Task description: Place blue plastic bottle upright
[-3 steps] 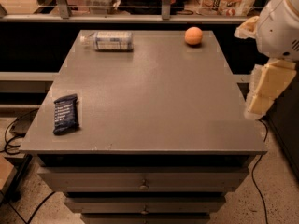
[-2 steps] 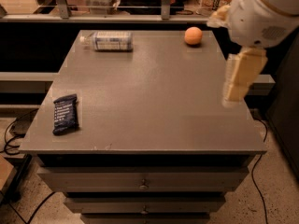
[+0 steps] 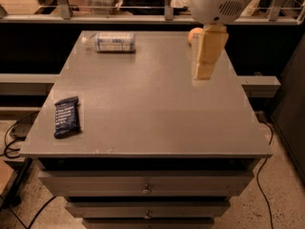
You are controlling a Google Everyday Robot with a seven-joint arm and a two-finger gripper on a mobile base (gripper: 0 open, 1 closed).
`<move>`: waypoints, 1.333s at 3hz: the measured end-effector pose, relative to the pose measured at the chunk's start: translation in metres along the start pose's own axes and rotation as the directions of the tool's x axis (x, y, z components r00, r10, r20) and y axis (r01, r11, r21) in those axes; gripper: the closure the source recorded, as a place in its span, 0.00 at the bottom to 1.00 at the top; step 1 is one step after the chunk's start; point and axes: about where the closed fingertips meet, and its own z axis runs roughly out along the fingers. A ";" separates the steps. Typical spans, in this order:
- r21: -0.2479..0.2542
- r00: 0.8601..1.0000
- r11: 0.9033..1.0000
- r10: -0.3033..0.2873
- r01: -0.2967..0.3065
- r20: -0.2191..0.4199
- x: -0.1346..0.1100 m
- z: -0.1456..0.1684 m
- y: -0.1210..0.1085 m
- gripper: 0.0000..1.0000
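At the left, near the front edge of the grey table (image 3: 143, 109), a flat dark blue snack wrapper (image 3: 66, 117) lies with its long side running front to back. Farther back, at the table's far left corner, the blue plastic bottle (image 3: 110, 42) lies on its side, its cap pointing left and its pale label band facing up. It is well apart from the wrapper, and nothing touches it.

Across a wide bare stretch of tabletop to the right, the claw (image 3: 202, 73) hangs above the far right part of the table. It is a cream-coloured piece pointing downward from the robot's rounded white housing (image 3: 217, 4). It is well apart from the bottle and holds nothing that I can see. Whether it is wide or narrow I cannot tell from here. Just behind it, an orange ball (image 3: 192, 34) rests near the far right edge, partly hidden by the claw.

Under the tabletop, drawers (image 3: 145, 184) run across the front.
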 end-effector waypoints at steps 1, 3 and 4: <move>0.000 1.000 1.000 0.000 0.000 0.000 0.000 0.000 0.000 0.00; -0.083 0.994 0.990 -0.107 0.110 0.036 -0.033 0.062 -0.026 0.00; -0.109 0.983 0.978 -0.169 0.175 0.066 -0.050 0.097 -0.053 0.00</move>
